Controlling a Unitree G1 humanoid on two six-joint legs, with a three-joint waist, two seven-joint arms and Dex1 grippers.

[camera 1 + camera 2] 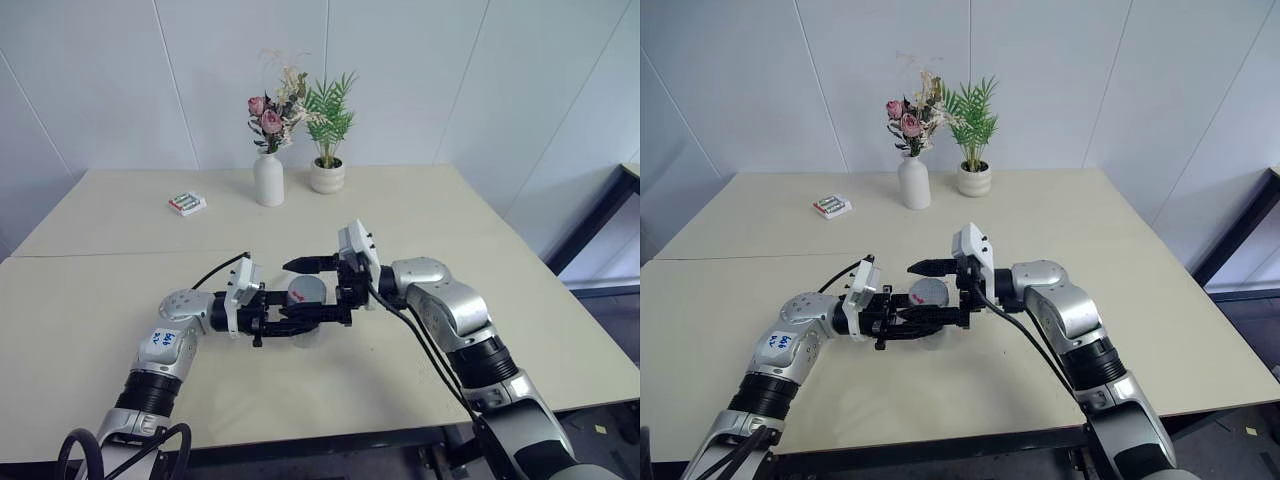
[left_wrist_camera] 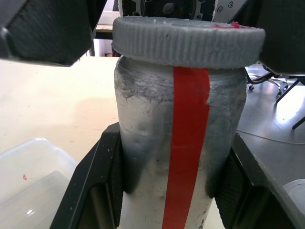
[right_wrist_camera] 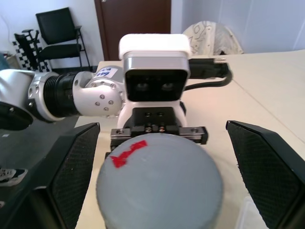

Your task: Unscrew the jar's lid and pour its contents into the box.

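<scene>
My left gripper [image 2: 174,193] is shut on the body of the silvery-grey jar [image 2: 143,143], which has a red stripe, and holds it upright above the table. The ribbed grey lid [image 3: 159,181] with a small red mark sits on the jar. My right gripper [image 3: 159,179] is open, with one finger [image 3: 71,176] on each side of the lid and a gap to it on both sides. In the left eye view the jar [image 1: 305,298] hangs between the two wrists. The clear box [image 2: 28,176] lies on the table below and beside the jar. The contents are hidden inside the jar.
A white vase of flowers [image 1: 268,178] and a small potted plant [image 1: 327,175] stand at the table's far edge. A green-and-white packet [image 1: 187,203] lies at the far left. The table's right edge [image 1: 560,300] drops to the floor.
</scene>
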